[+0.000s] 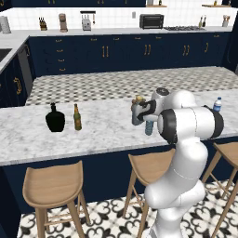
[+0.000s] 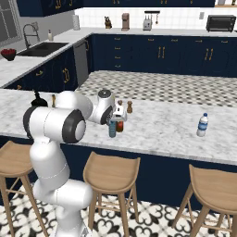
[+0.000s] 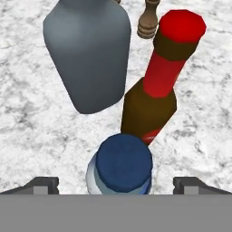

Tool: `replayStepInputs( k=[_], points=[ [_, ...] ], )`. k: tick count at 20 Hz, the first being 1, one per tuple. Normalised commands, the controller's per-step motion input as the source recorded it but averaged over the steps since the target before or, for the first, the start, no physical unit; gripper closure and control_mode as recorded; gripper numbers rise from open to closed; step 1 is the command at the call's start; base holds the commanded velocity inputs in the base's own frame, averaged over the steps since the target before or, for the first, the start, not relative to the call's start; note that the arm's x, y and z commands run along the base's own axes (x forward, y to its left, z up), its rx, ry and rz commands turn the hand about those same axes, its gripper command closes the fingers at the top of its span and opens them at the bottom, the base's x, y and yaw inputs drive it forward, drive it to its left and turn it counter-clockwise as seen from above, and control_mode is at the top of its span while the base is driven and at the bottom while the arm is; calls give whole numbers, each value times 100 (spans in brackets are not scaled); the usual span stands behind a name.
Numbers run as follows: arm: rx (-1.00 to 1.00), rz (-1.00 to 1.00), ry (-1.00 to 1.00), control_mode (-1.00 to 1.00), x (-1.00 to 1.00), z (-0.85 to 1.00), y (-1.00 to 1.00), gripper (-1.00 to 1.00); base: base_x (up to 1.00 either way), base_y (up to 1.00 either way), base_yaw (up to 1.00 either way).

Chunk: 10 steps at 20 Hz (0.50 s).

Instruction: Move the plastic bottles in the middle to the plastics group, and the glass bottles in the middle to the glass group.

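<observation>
In the hand view my gripper [image 3: 118, 183] is open, with one fingertip on each side of the blue cap of a slim, pale translucent bottle [image 3: 121, 165] directly below; nothing is gripped. Just beyond stand a wide grey bottle [image 3: 90, 54] and a slim red-brown bottle [image 3: 156, 97] with a red neck and top. From the base, the gripper [image 1: 148, 120] hovers over the blue bottle [image 1: 148, 128], beside the grey bottle [image 1: 135, 114]. A black round bottle [image 1: 55, 119] and an amber-green beer bottle [image 1: 77, 117] stand at the left. The clear water bottle [image 2: 202, 125] stands at the right.
A small brown pepper mill [image 3: 148, 20] stands on the marble counter [image 1: 102, 128] just behind the middle bottles, also seen from the right base [image 2: 129, 107]. Wooden stools [image 1: 53, 186] line the counter's near side. A sink [image 2: 41, 48] lies on the far left counter.
</observation>
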Motion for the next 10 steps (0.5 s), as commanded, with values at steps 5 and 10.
replayStepInputs(
  k=[5, 10],
  points=[
    [0, -3, -3, -100, 0, 0, 0, -100, 0, 0, 0],
    [0, -6, -11, -100, 6, -2, 0, -100, 0, 0, 0]
  ],
)
